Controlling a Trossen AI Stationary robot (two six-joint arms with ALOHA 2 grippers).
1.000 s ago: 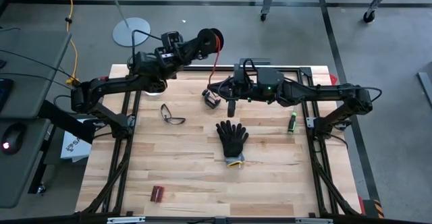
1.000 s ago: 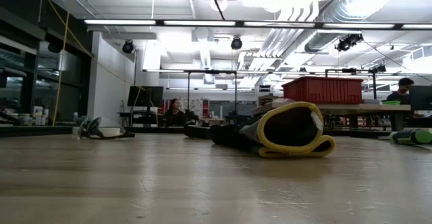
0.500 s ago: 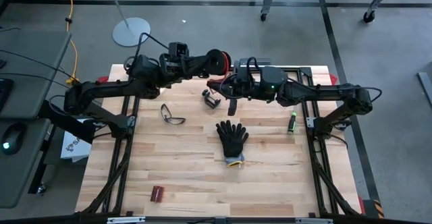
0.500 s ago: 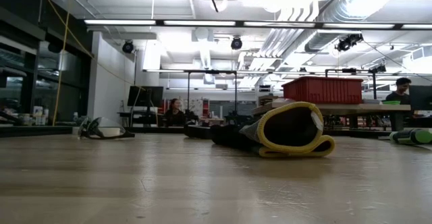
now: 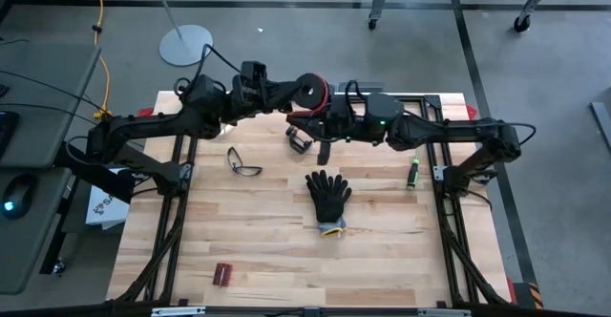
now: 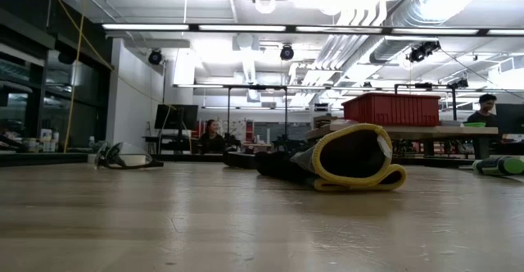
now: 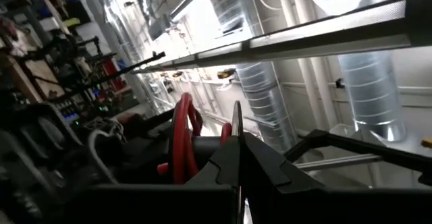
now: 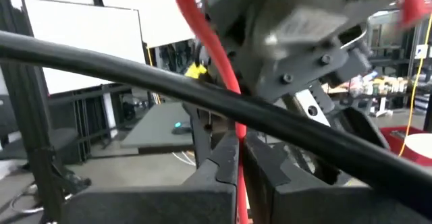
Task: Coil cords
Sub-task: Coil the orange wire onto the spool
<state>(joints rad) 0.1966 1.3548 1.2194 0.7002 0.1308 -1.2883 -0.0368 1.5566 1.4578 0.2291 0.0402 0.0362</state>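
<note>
While gripped: red cord (image 8: 217,55), spool (image 5: 311,91).

Thin red cord (image 5: 304,115) on black spool (image 5: 311,92), held aloft

Pale wood table (image 5: 267,231), knit glove (image 5: 328,198)

Table's 6 o'clock half mostly open; black glove (image 5: 327,199) blocks center, safety glasses (image 5: 242,162) at 9, green screwdriver (image 5: 414,173) at 3.
</note>
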